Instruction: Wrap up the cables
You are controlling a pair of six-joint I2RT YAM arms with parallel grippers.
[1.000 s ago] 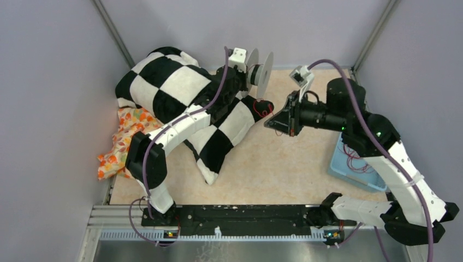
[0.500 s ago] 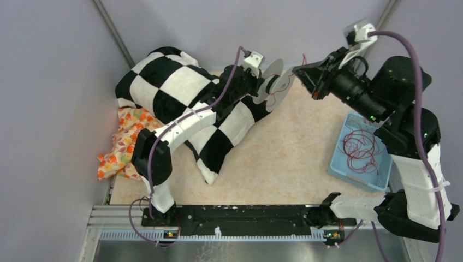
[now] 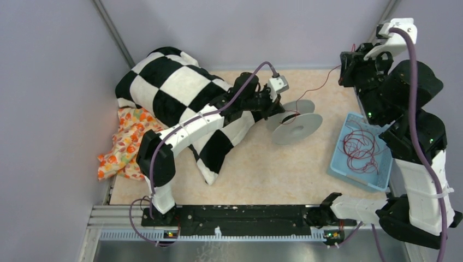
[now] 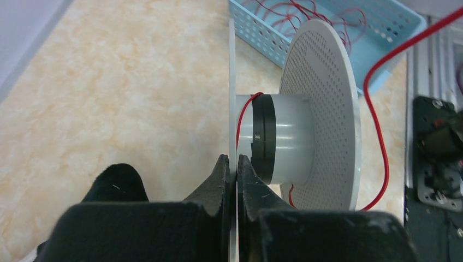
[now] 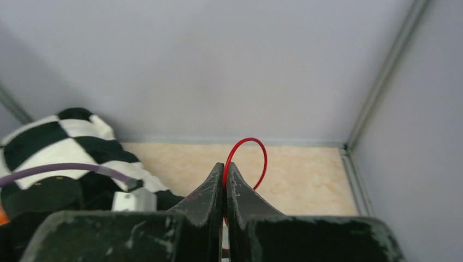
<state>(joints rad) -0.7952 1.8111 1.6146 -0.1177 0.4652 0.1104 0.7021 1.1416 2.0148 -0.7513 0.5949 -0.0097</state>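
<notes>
Near the back wall [image 5: 218,65], right claw [image 5: 225,167] pinches a red cable [image 5: 249,140].

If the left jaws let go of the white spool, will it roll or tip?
It drops first: the spool has round flanges, held in the air, pinched by one thin flange only. It looks light, perforated plastic, so the cable wound on its hub and shut in the right gripper could tug it over.
</notes>
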